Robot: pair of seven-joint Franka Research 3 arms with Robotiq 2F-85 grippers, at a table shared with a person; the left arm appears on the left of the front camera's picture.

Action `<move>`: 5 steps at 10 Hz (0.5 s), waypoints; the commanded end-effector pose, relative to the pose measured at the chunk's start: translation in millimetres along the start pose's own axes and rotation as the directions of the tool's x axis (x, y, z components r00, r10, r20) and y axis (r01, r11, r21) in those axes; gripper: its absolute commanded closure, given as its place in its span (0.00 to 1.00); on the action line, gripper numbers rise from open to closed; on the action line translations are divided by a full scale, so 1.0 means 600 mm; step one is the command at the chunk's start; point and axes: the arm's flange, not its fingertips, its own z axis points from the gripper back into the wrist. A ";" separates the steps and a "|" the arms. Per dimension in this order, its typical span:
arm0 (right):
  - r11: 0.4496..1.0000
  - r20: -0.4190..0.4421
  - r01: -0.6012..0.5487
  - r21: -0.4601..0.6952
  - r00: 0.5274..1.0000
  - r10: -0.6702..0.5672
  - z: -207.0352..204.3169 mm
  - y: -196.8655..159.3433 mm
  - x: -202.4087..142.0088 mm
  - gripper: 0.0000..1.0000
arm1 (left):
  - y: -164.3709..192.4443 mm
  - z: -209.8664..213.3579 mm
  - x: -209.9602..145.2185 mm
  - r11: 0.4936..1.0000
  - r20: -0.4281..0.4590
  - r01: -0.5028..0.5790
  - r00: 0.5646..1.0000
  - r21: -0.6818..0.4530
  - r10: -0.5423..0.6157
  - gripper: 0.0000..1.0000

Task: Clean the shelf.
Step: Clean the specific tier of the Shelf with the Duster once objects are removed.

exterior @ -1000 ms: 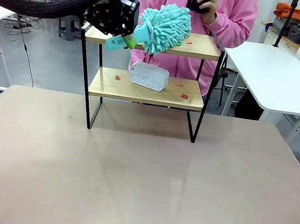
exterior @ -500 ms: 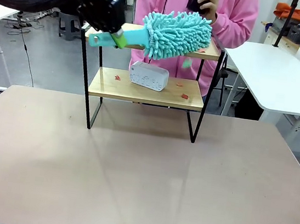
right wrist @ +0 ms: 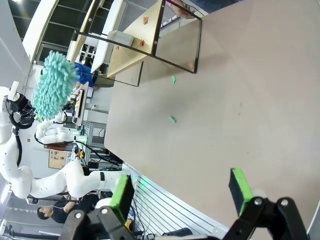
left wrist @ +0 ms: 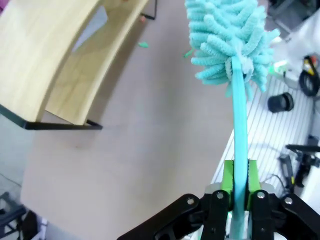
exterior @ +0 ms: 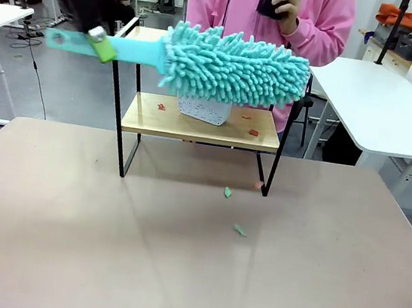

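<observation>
The shelf [exterior: 209,132] stands at the table's far side, its top board mostly hidden behind a teal fluffy duster [exterior: 236,67]. My left gripper [exterior: 101,43], blurred at upper left, is shut on the duster's teal handle [exterior: 132,49]. In the left wrist view the left gripper [left wrist: 239,187] clamps the handle, with the duster head [left wrist: 230,40] out over the table beside the shelf [left wrist: 45,45]. Red scraps [exterior: 253,132] lie on the lower board. My right gripper [right wrist: 180,189] hangs open over the table, far from the shelf [right wrist: 135,47].
A white perforated box [exterior: 204,110] sits on the lower board. Two green scraps [exterior: 227,192] [exterior: 239,230] and a reddish one [exterior: 258,184] lie on the table in front of the shelf. A person in pink [exterior: 322,25] stands behind it. White side tables [exterior: 387,102] flank the area.
The duster swept along the top board, then swung out in front of the shelf toward me. Scraps that lay on the top board now lie on the table.
</observation>
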 end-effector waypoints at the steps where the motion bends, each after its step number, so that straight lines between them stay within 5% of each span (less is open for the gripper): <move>1: 1.000 0.016 -0.025 0.018 1.000 0.025 -0.002 0.000 0.001 0.00 | 0.000 0.026 -0.003 1.000 0.040 -0.008 0.999 -0.012 0.009 0.87; 5: 1.000 0.016 -0.025 0.018 1.000 0.025 -0.002 0.000 0.001 0.00 | -0.002 0.062 -0.049 0.996 0.130 -0.076 0.988 -0.055 0.082 0.87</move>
